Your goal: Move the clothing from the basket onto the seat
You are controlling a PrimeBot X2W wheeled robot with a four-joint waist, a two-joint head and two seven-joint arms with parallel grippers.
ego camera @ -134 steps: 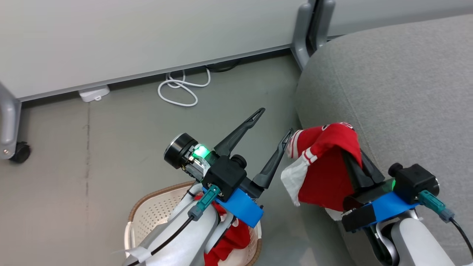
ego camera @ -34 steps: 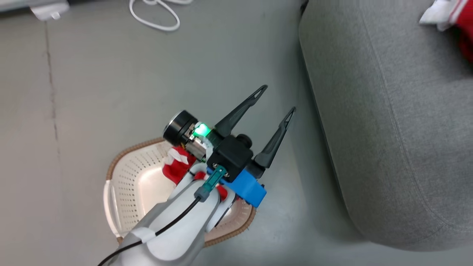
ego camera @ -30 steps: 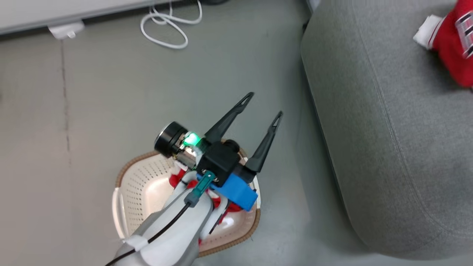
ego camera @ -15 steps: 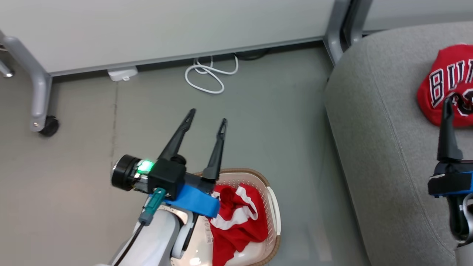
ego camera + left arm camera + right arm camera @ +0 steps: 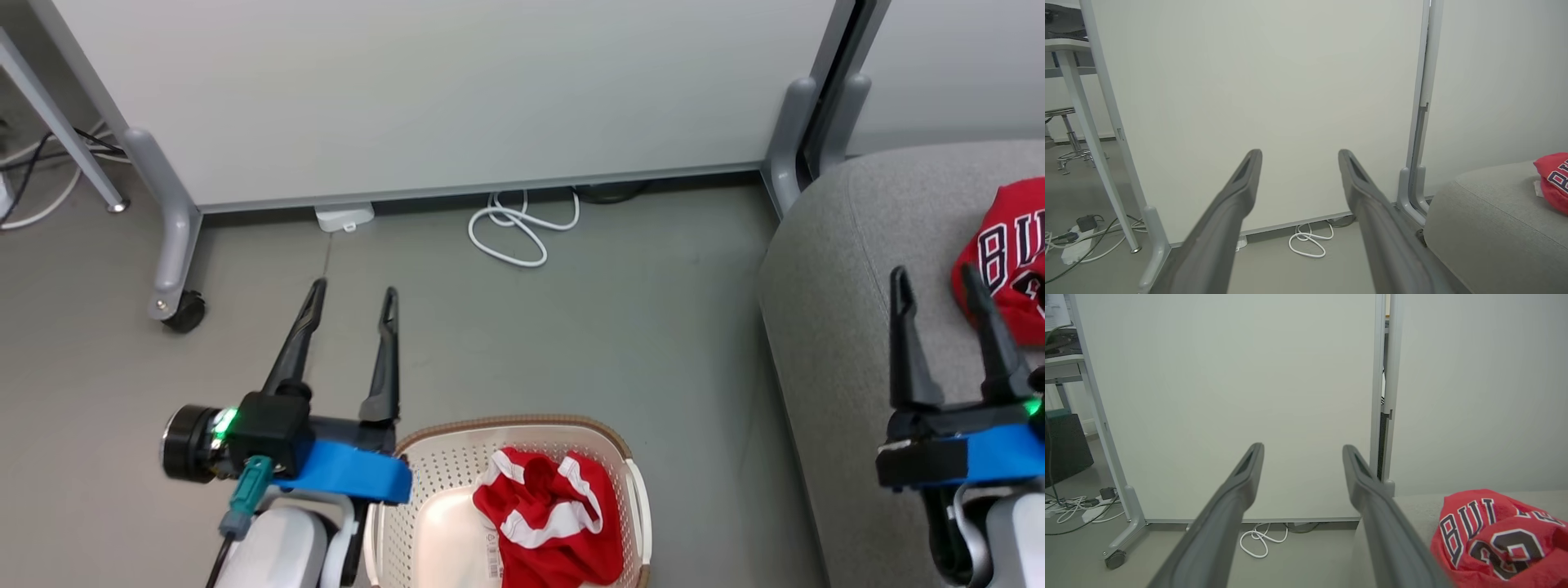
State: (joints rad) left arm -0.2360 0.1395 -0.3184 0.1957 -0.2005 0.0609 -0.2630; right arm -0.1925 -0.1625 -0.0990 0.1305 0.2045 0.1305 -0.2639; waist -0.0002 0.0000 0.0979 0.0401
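my left claw (image 5: 353, 288) stood wide left of the basket (image 5: 522, 425), leaving its red garment (image 5: 547, 514) reachable; my right claw (image 5: 933, 272), wide, hung right of the basket over the seat (image 5: 841, 269), beside the lettered garment (image 5: 1004, 253).

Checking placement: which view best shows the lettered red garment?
Right wrist view: the lettered red garment shows large, lettering readable. Head view crops it at the edge; left wrist view catches a corner.

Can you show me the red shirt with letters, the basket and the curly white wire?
red shirt with letters (image 5: 1494, 539): right wrist view, on its lettered front.
basket (image 5: 510, 420): head view, on its brown far rim.
white wire (image 5: 521, 224): head view, on the coiled loops on the floor.
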